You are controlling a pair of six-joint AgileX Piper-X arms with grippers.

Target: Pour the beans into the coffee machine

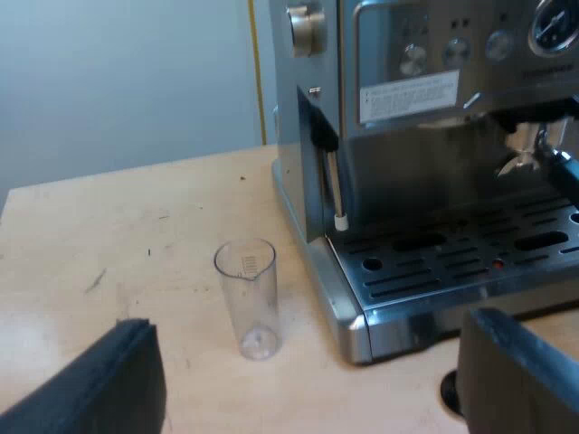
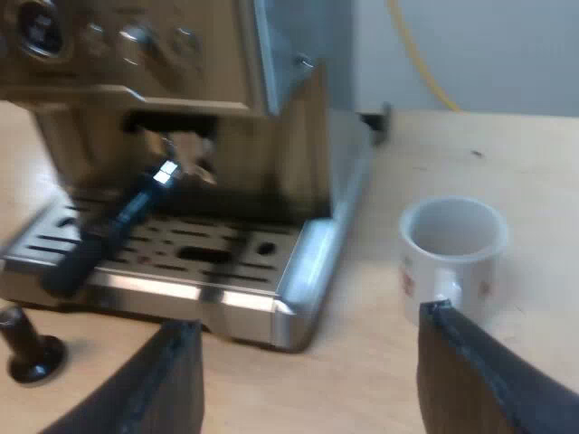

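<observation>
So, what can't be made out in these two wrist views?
Espresso machine top: cut off by the picture edge in both views, so the hopper's state is unknown.
Measuring glass markings: too small to read, left wrist view.
Holder's handle end: blurred, right wrist view.
Mug print: blurred, right wrist view.

Silver steel across the espresso machine [image 1: 407, 172], dark slots striping its drip tray [image 1: 470, 271]. Clear measuring glass [image 1: 248, 298], faint printed lines. White mug [image 2: 452, 249] (reddish marks on its side). Pale wood-toned table [image 1: 109, 235], dark scuffs. Black holder handle [image 2: 109, 231], black tamper [image 2: 27, 348].
</observation>
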